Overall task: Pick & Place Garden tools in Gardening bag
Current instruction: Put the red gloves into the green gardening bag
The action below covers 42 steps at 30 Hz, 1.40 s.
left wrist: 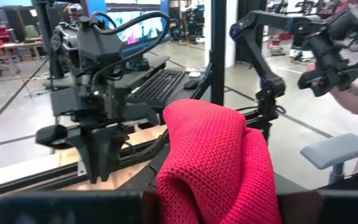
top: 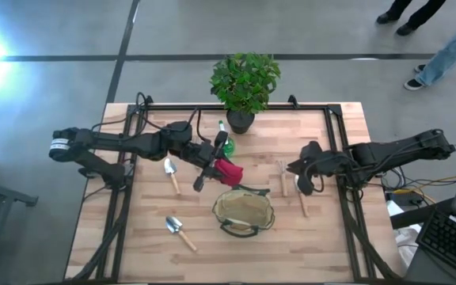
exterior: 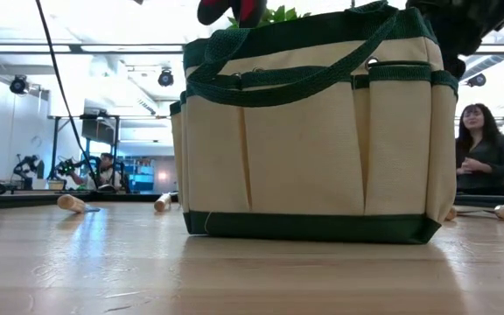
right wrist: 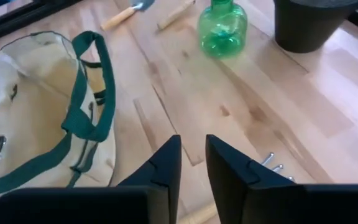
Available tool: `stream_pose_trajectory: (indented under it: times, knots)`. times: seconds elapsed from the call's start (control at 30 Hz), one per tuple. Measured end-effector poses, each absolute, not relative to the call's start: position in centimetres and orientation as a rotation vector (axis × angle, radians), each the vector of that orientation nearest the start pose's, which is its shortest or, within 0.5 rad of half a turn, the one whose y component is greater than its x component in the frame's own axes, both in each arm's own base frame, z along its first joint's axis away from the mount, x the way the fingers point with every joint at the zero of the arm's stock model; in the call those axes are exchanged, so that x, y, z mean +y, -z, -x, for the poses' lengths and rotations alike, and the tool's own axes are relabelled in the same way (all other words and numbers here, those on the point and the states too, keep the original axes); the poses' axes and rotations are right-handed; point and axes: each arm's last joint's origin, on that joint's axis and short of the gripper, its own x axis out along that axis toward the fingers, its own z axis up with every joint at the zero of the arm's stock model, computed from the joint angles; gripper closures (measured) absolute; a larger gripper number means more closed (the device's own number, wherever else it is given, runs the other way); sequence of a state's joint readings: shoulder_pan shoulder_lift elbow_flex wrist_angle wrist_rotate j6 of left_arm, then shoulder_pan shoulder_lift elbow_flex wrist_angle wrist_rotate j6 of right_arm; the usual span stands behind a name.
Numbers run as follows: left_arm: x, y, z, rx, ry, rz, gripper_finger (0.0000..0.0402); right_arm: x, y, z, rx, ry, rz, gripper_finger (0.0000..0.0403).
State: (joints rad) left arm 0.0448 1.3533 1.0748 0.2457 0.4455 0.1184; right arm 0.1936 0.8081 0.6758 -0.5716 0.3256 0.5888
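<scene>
Wooden worktop (top: 133, 237) carries everything, and the bag (top: 244, 212) sits low at its centre, mouth up, green handles slack. From the bag, the left arm reaches in from nine o'clock and the right arm from three o'clock.

The left fingers (top: 216, 165) are clenched on a red knitted piece (top: 229, 171), held in the air just at eleven o'clock of the bag's rim; in the left wrist view the red cloth (left wrist: 213, 165) fills the space ahead of them. This arm is the nearer one to the bag, and I judge its coming move is a short carry toward five o'clock, then a release over the mouth.

The right fingers (top: 303, 184) hang well above the fork (top: 283, 176), whose handle runs roughly twelve to six. They stand close together in the right wrist view (right wrist: 193, 163), with the tines (right wrist: 273, 164) just beside them; they do not grasp the handle.

Two trowels (top: 171, 172) (top: 179, 231) lie at ten and eight o'clock, and the green bottle (top: 226, 142) at eleven.
</scene>
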Motion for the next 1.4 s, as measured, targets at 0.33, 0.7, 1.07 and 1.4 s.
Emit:
stream_pose_trajectory:
  times: [0.33,0.7,1.07,1.4]
  knots:
    - [0.3,-34.7,-31.2,0.017,0.277,-0.134,0.0313,1.9,-25.4,-15.5,0.585,0.395,-0.361,0.0348]
    - [-0.7,-33.6,-32.4,0.02,0.313,-0.146,0.0313,1.8,-25.3,-15.5,0.588,0.409,-0.346,0.0351]
    - [-1.1,-31.2,-31.3,-0.105,0.376,-0.068,0.0313,1.8,-25.0,-15.5,0.601,0.41,-0.338,0.0354]
    - [-1.4,-29.8,-30.5,-0.13,0.416,-0.032,0.0313,1.7,-25.0,-15.5,0.589,0.435,-0.328,0.0355]
